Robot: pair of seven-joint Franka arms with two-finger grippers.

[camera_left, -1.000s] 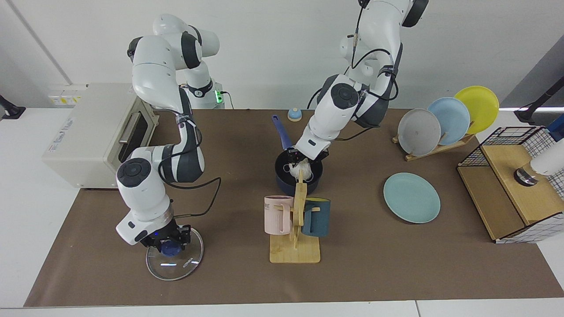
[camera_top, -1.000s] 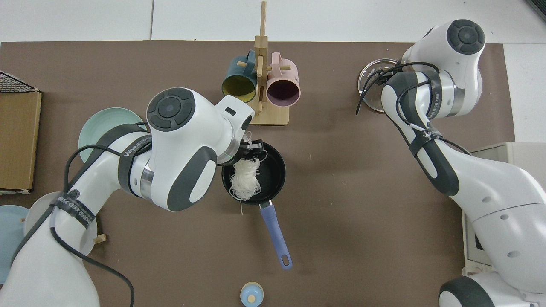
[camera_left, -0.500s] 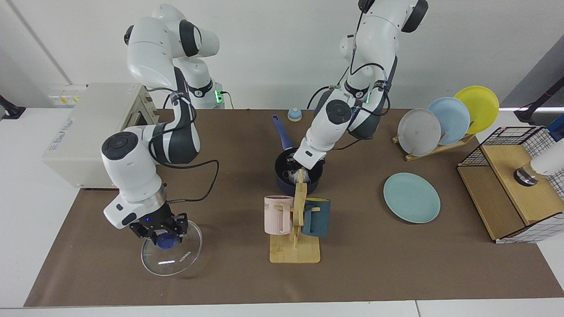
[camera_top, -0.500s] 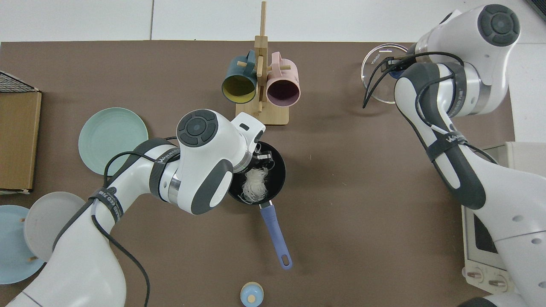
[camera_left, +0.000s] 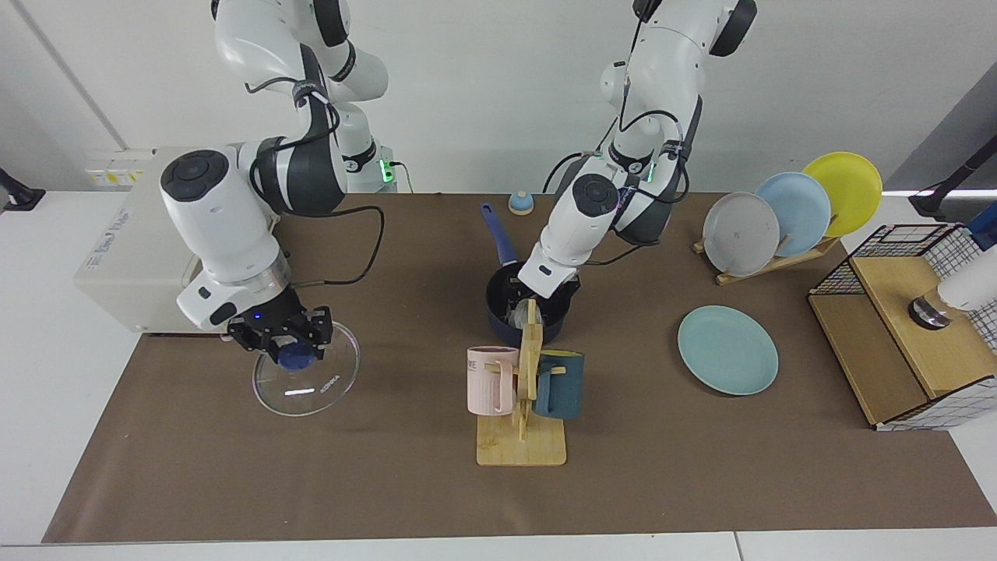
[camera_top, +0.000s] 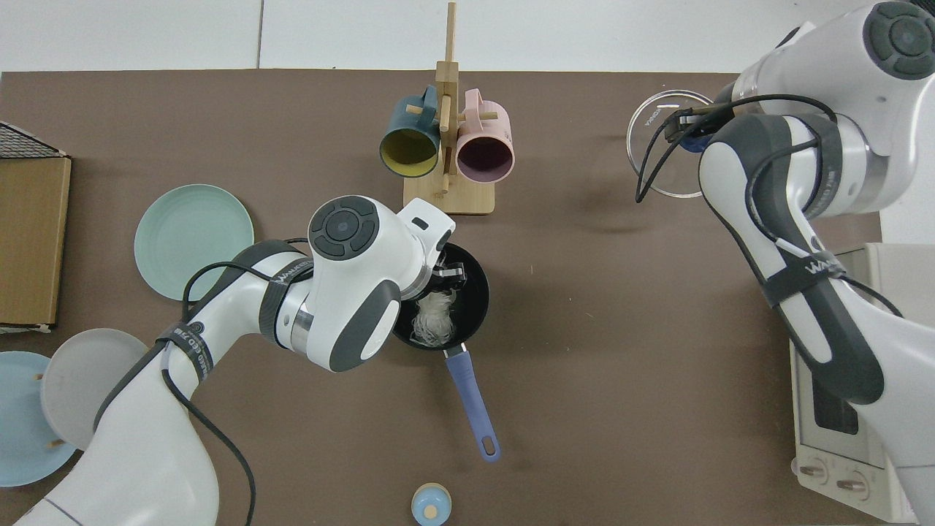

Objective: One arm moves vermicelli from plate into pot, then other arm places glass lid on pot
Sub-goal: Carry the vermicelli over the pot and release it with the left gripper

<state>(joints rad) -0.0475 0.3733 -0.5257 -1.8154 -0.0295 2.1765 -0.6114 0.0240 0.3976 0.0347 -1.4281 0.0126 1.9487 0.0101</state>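
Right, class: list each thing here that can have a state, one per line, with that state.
vermicelli: inside the pot.
pot: upright, uncovered, handle pointing away from the mug stand.
plate: flat on the table, bare.
glass lid: held by its blue knob, off the table.
right gripper: shut on the glass lid.
left gripper: down in the pot.

Bright, even overhead light; soft shadows, sharp

My forearm bands [camera_top: 809, 266] carry white lettering that seems to begin "WANXEED"; the rest is too small for me to read. The glass lid [camera_left: 308, 379] shows a short white word near its rim, illegible. The toaster oven [camera_left: 117, 230] bears faint lettering I cannot make out.
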